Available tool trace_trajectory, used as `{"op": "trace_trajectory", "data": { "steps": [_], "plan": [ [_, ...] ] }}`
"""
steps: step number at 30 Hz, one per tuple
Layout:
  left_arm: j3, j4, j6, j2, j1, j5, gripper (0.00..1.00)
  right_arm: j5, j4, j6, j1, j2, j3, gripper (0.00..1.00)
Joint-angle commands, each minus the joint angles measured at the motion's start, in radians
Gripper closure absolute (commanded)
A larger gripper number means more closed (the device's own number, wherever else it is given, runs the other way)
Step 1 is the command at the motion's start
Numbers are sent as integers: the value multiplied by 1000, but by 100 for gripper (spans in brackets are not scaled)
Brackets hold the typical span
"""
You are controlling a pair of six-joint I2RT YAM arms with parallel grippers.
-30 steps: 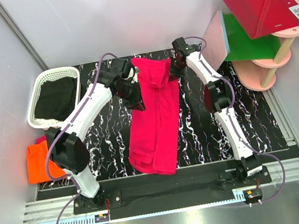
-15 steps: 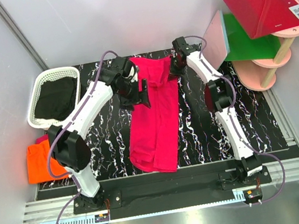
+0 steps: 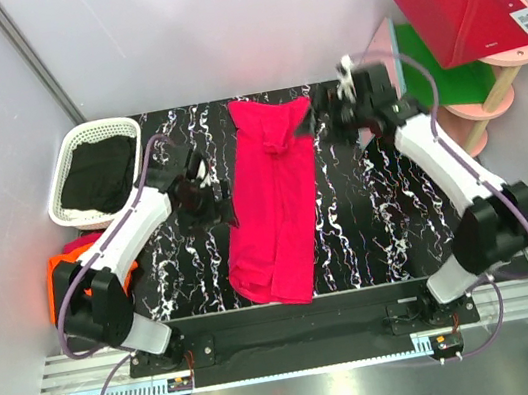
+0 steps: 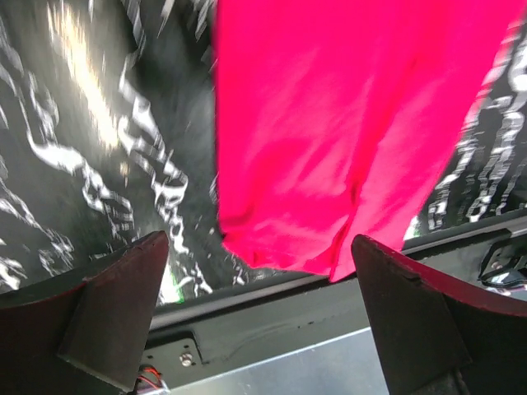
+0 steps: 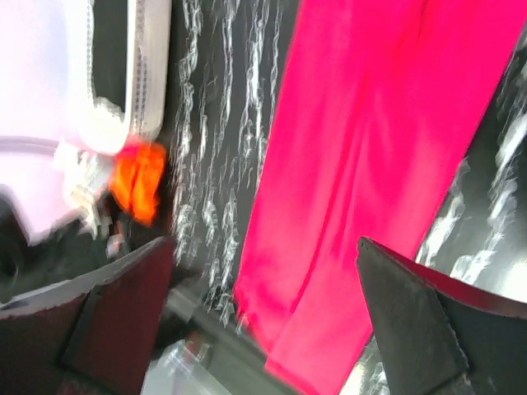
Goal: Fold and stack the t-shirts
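Note:
The hot pink t-shirt (image 3: 274, 196) lies on the black marbled table (image 3: 369, 220) as a long strip folded lengthwise, running from the far edge to the near edge. My left gripper (image 3: 213, 206) hovers just left of the shirt's middle, open and empty. My right gripper (image 3: 329, 118) hangs to the right of the shirt's far end, also open and empty. In the left wrist view the shirt's near end (image 4: 329, 132) shows beyond my left gripper (image 4: 263, 317). The right wrist view shows the strip (image 5: 370, 164) beyond my right gripper (image 5: 263, 325). The orange t-shirt (image 3: 58, 283) lies off the table's left edge, partly hidden by the left arm.
A white basket (image 3: 66, 165) holding black cloth stands at the far left corner. Stiff red (image 3: 465, 7) and green (image 3: 440, 67) panels rest on a pink stand at the far right. A black rail (image 3: 296, 329) runs along the near edge.
The right gripper has let go of the pink shirt's far end, and both grippers have opened. The left arm drew back left and nearer, and the right arm swung out to the right.

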Motion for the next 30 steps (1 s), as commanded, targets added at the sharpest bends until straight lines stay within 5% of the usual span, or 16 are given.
{"op": "trace_trajectory", "data": {
  "steps": [1, 4, 12, 28, 30],
  "plan": [
    [-169, 122, -84, -98, 10, 107, 2, -229, 207, 330, -3, -46, -525, 2],
    [-282, 154, -111, -138, 8, 117, 3, -250, 307, 457, -2, -135, -766, 5],
    [-494, 268, -154, -141, 8, 179, 5, -261, 319, 542, 6, -241, -1035, 9],
    [-625, 432, -204, -48, -59, 265, 9, -320, 342, 582, 231, -57, -1048, 10],
    [-625, 432, -206, -37, -64, 252, 13, -352, 347, 571, 248, -3, -1027, 16]
  ]
}}
